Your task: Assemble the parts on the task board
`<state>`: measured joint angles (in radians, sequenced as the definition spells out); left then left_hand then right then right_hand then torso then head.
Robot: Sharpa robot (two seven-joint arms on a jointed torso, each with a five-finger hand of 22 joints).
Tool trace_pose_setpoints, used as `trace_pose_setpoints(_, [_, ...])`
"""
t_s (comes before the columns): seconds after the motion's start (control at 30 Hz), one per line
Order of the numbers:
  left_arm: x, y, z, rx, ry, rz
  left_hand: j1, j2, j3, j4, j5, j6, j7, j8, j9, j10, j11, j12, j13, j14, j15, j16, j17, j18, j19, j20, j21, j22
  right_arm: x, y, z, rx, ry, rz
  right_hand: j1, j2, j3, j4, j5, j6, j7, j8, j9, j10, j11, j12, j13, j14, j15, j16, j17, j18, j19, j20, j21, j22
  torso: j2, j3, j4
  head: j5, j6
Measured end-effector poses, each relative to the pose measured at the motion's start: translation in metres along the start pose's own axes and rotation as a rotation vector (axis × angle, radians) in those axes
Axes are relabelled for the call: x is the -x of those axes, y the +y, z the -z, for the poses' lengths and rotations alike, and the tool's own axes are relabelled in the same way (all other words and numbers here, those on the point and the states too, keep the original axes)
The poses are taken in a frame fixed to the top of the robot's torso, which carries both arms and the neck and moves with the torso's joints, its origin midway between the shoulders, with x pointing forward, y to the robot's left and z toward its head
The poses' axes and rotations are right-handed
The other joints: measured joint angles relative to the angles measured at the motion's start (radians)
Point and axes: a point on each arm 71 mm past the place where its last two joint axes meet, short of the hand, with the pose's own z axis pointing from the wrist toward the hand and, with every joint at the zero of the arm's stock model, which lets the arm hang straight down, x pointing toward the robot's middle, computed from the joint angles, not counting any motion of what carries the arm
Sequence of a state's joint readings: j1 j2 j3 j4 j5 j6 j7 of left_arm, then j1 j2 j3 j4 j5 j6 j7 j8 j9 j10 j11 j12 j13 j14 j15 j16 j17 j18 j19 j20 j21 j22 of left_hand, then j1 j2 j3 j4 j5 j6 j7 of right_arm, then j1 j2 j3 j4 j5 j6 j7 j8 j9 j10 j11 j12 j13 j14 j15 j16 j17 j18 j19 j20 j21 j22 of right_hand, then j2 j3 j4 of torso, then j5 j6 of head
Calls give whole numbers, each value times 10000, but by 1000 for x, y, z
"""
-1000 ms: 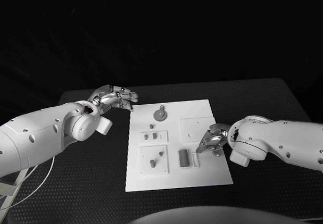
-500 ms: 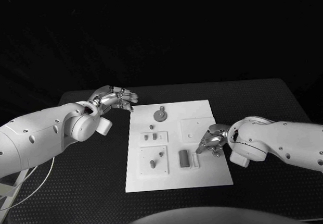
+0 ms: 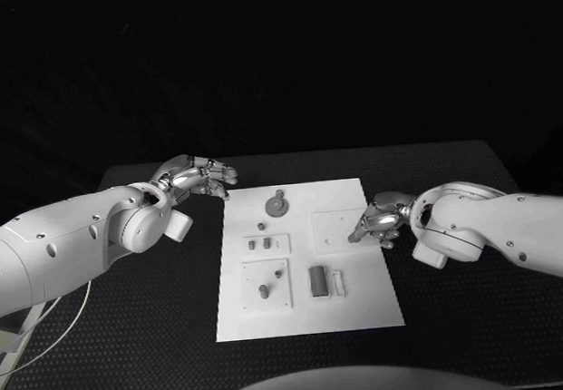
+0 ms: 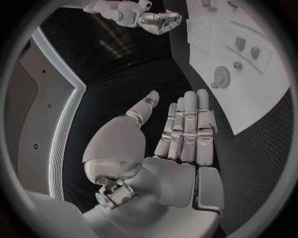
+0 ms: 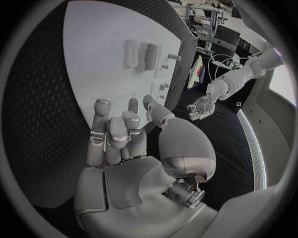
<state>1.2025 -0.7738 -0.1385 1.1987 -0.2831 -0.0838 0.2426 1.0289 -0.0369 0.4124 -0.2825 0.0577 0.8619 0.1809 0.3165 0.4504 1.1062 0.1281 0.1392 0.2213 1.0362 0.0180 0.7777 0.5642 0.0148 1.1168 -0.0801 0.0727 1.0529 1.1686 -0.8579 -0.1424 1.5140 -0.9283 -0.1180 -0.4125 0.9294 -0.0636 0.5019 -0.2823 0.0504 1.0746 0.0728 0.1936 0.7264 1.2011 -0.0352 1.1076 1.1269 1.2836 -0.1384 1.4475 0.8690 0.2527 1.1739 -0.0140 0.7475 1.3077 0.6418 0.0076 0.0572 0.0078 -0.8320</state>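
The white task board lies in the middle of the black table. On it are a round grey disc part, two small grey parts on a raised plate, a pin part, and a dark block next to a white piece. My left hand hovers off the board's far left corner, fingers straight and together, holding nothing. My right hand hangs at the board's right edge beside a bare square plate; its fingers are partly curled and empty.
Black table surface surrounds the board on all sides. A cable hangs off the table's left side. In the right wrist view the board lies ahead of the palm with the dark block on it.
My right hand has shifted a little over the board's right side. The left hand stays where it was. The parts have not moved.
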Motion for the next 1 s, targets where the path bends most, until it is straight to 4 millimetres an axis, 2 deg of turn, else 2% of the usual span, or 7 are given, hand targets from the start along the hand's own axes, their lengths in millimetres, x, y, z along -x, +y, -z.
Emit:
trace_pose_setpoints(0.1, [0,0,0,-6,7,0,0,0,0,0,0,0,0,0,0,0,0,0,0,0,0,0,0,0,0,0,0,1,23,-3,4,61,-537,154,-352,-352,-30,171,0,-133,-44,-121,-67,-12,63,-41,0,16,23,0,-11,-41,93,-23,0,0,0,0,-3,-71,49])
trace_pose_setpoints(0.17, [-1,0,-1,-7,11,0,0,0,0,0,0,0,0,0,0,0,0,0,0,0,0,0,5,0,0,0,0,0,35,-6,6,62,-799,259,-600,-764,153,506,0,-189,-28,-166,-104,-3,139,-42,0,63,79,0,-22,-45,131,-58,-66,0,0,0,-2,-131,75])
trace_pose_setpoints(0.3, [-1,0,-1,-10,22,0,0,0,0,0,0,0,0,0,0,1,-1,0,1,0,0,1,10,0,0,0,0,1,61,-17,13,31,-1271,475,-1004,-1188,545,1089,0,-192,-24,-218,-127,-2,140,-41,0,63,80,-1,-33,-58,182,-106,-99,-1,0,0,5,-251,128])
trace_pose_setpoints(0.57, [-1,0,-2,-6,21,-5,-16,-16,0,0,0,0,0,0,1,-25,24,0,1,-3,3,6,9,0,0,0,0,1,80,-39,18,-279,-1552,1191,-875,-1411,725,1153,0,-282,-5,-218,-123,-3,140,-41,25,63,81,-1,-33,-47,236,-160,-99,-1,4,13,-6,-408,220])
trace_pose_setpoints(0.73, [-2,0,-2,-12,39,-5,-40,-40,0,0,0,0,0,0,0,-25,24,0,1,-3,3,6,9,1,0,0,0,2,98,-62,19,-834,-1937,1680,-736,-1549,841,1093,0,-293,5,-218,-111,-39,176,-41,25,25,119,-1,-33,-34,236,-159,-121,-2,6,24,-6,-616,297])
trace_pose_setpoints(0.87, [-1,0,-3,-5,16,-13,-40,-40,0,0,0,0,0,0,0,-25,24,0,1,-3,3,-33,8,0,0,0,0,2,114,-85,21,-1390,-2298,1958,-561,-1725,937,962,0,-468,29,-343,-114,-139,274,-41,24,-32,176,-1,-32,-33,233,-157,-166,-2,3,24,-6,-782,366])
trace_pose_setpoints(1.0, [-1,0,-3,-2,7,-17,-40,-40,0,0,0,0,0,0,-4,-25,24,0,-8,-3,3,-34,18,1,0,1,0,3,131,-110,24,-2056,-2682,2289,-391,-1895,946,735,0,-1017,181,-628,-219,-443,466,-142,24,-231,371,-16,-41,-34,56,16,-286,-2,2,23,-9,-964,429])
